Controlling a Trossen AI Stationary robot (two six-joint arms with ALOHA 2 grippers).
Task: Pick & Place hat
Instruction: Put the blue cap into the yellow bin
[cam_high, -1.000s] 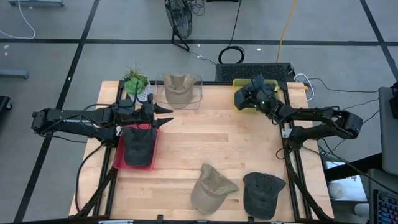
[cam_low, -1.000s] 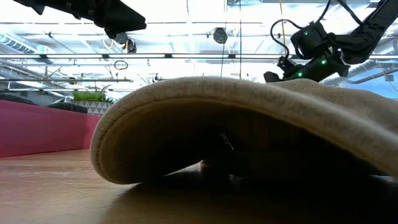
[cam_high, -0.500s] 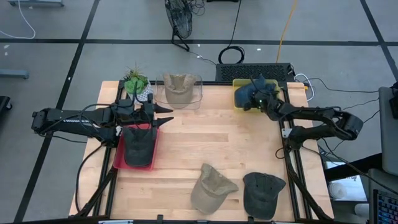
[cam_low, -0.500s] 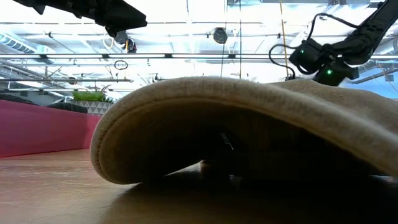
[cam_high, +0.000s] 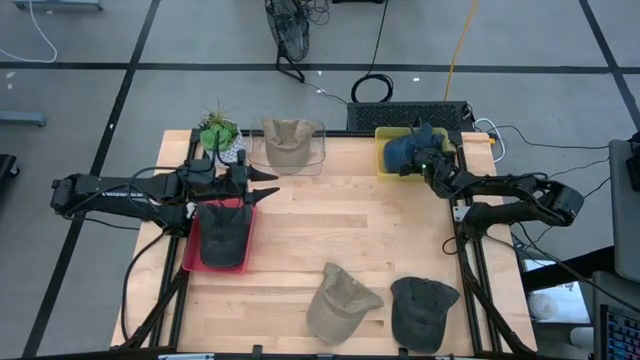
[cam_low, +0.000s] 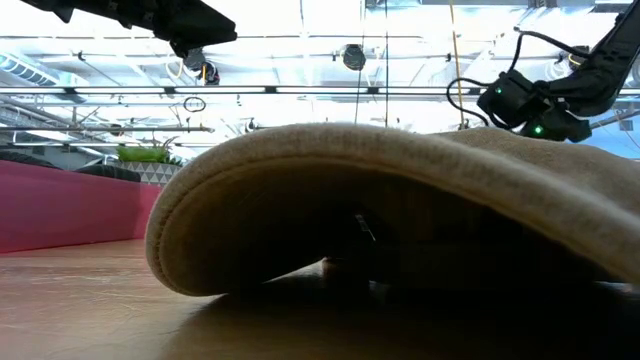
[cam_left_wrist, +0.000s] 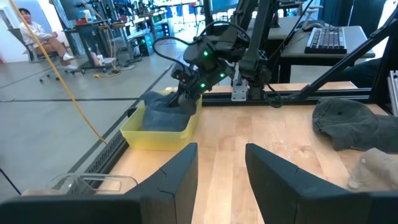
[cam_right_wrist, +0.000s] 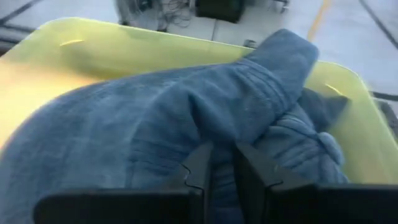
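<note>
Table (cam_high: 350, 230): pale wood planks, smooth, matt. Blue hat (cam_right_wrist: 186, 124): soft denim-like cloth, finely ribbed. Yellow bin (cam_left_wrist: 158, 134): smooth plastic, slight sheen. Tan hat (cam_low: 400, 200): coarse woven cloth. Red bin (cam_high: 192, 245): plastic. Clear bin (cam_high: 318, 150): glossy plastic.

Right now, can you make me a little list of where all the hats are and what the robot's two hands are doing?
blue hat: in the yellow bin, back right of the table
tan hat in bin: in the clear bin, back middle
dark hat in tray: in the red tray, left side
loose tan hat: on the table, front
loose dark hat: beside it, front right
right gripper: at the blue hat, fingers slightly apart
left gripper: open, over the red tray's back end
</note>
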